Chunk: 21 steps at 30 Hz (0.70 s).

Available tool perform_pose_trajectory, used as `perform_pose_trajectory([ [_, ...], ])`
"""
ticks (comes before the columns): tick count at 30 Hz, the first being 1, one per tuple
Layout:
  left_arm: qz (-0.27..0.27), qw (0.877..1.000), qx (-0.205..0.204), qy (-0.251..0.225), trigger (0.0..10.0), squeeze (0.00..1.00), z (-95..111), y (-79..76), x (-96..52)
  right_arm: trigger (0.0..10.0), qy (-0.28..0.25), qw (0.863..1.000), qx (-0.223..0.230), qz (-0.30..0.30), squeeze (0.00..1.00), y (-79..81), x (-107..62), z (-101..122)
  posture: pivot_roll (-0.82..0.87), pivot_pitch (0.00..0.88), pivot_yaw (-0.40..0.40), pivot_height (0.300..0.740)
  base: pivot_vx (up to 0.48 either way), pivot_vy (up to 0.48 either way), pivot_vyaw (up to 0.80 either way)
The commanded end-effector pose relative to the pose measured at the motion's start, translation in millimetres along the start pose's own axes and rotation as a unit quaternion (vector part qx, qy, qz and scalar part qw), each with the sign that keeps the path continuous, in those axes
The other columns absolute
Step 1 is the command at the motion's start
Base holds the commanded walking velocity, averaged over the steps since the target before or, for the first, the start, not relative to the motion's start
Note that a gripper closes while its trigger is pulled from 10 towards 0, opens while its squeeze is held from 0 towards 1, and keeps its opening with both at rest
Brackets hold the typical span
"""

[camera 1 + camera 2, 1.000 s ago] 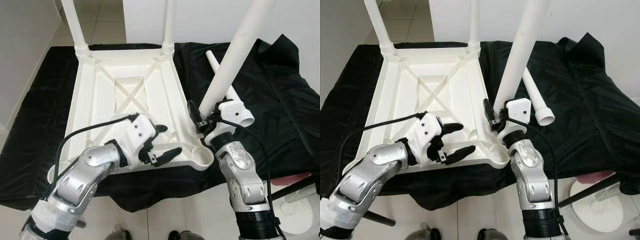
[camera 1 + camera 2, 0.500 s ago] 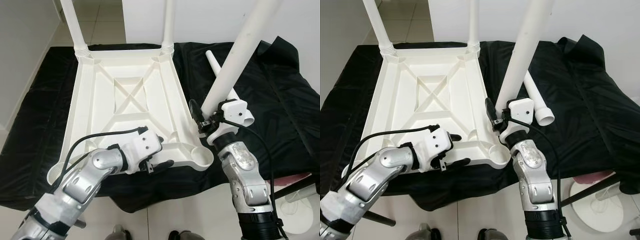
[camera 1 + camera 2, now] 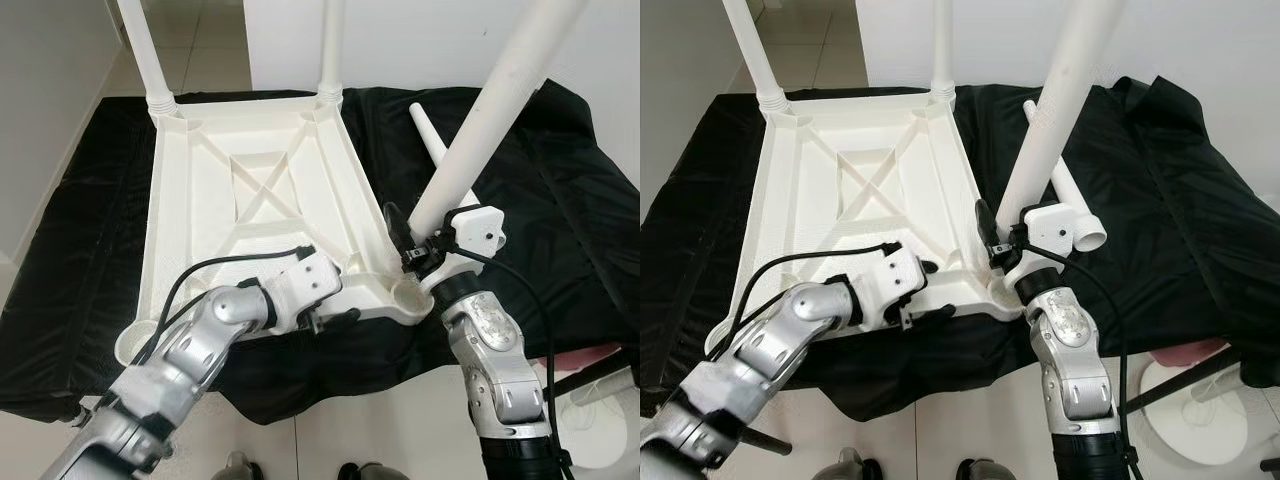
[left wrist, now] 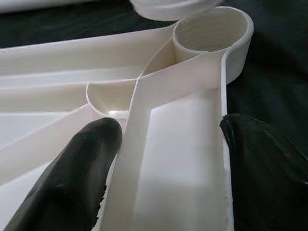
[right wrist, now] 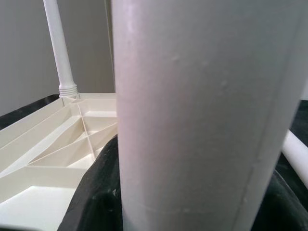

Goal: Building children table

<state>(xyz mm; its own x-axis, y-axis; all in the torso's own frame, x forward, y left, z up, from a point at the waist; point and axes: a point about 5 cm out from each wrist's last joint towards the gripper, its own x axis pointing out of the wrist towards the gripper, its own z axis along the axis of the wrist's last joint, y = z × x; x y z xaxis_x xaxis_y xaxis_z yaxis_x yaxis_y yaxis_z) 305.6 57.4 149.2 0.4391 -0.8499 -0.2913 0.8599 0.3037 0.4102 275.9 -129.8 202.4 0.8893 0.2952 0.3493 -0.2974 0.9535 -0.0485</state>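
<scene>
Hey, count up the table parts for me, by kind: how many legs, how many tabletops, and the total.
Legs: 4, two screwed in, one held in the right pincer, one lying on the cloth
Tabletop: 1
Total: 5
</scene>
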Motion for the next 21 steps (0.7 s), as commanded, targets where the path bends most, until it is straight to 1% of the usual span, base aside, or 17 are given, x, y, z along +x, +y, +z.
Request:
perform_pose_trajectory([
  [1,0.067,0.997,-0.009,0.049,10.0,0.00,-21,5.6,-4.7,10.0,-0.006,1.000,0.003,0.000,0.00,0.9,-2.1,1,-0.04,0.132,0.003,0.740,0.000,0.000,0.00],
  [3,0.082,0.995,-0.005,0.053,10.0,0.00,-22,15.3,-5.5,10.0,-0.004,1.000,0.008,-0.002,0.00,0.9,-1.9,-1,-0.04,0.127,0.004,0.740,0.000,0.000,0.00],
  [6,0.085,0.995,-0.003,0.053,10.0,0.00,-22,19.1,-7.3,10.0,-0.003,1.000,0.011,-0.004,0.00,0.4,-1.6,-3,-0.04,0.123,0.005,0.740,0.000,0.000,0.00],
  [8,0.076,0.996,0.001,0.045,10.0,0.00,-20,21.4,-10.7,10.0,-0.002,1.000,0.020,-0.010,0.00,-1.1,-2.3,-5,-0.03,0.120,0.007,0.740,0.000,0.000,0.00],
  [10,0.054,0.998,0.003,0.028,10.0,0.00,-16,17.9,-14.3,10.0,-0.001,0.998,0.050,-0.021,0.00,-4.4,-4.2,-7,-0.03,0.117,0.004,0.740,0.000,0.000,0.00],
  [11,0.054,0.998,0.003,0.028,10.0,0.00,-16,17.9,-14.3,10.0,-0.001,0.998,0.050,-0.021,0.00,-4.4,-4.2,-7,-0.03,0.117,0.004,0.740,0.000,0.000,0.00],
  [13,0.026,1.000,-0.003,-0.004,10.0,0.00,-10,11.5,-18.2,10.0,-0.005,0.997,0.073,-0.033,0.00,-9.2,-6.0,-6,-0.03,0.114,0.000,0.740,0.000,0.000,0.00],
  [15,0.012,0.999,-0.006,-0.029,10.0,0.00,-5,8.3,-19.6,10.0,-0.005,0.997,0.072,-0.035,0.00,-11.9,-7.0,-6,-0.03,0.114,0.000,0.740,0.000,0.000,0.00],
  [16,0.012,0.999,-0.006,-0.029,10.0,0.00,-5,8.3,-19.6,10.0,-0.005,0.997,0.072,-0.035,0.00,-11.9,-7.0,-6,-0.03,0.114,0.000,0.740,0.000,0.000,0.00],
  [17,0.011,0.998,-0.021,-0.050,10.0,0.00,0,7.0,-20.4,10.0,-0.002,0.997,0.063,-0.035,0.00,-14.8,-8.5,-6,-0.03,0.113,-0.002,0.740,0.000,0.000,0.00],
  [21,0.021,0.997,-0.034,-0.069,10.0,0.00,8,8.7,-22.5,10.0,0.001,0.998,0.055,-0.034,0.00,-19.9,-11.0,-6,-0.03,0.112,-0.005,0.740,0.000,0.000,0.00],
])
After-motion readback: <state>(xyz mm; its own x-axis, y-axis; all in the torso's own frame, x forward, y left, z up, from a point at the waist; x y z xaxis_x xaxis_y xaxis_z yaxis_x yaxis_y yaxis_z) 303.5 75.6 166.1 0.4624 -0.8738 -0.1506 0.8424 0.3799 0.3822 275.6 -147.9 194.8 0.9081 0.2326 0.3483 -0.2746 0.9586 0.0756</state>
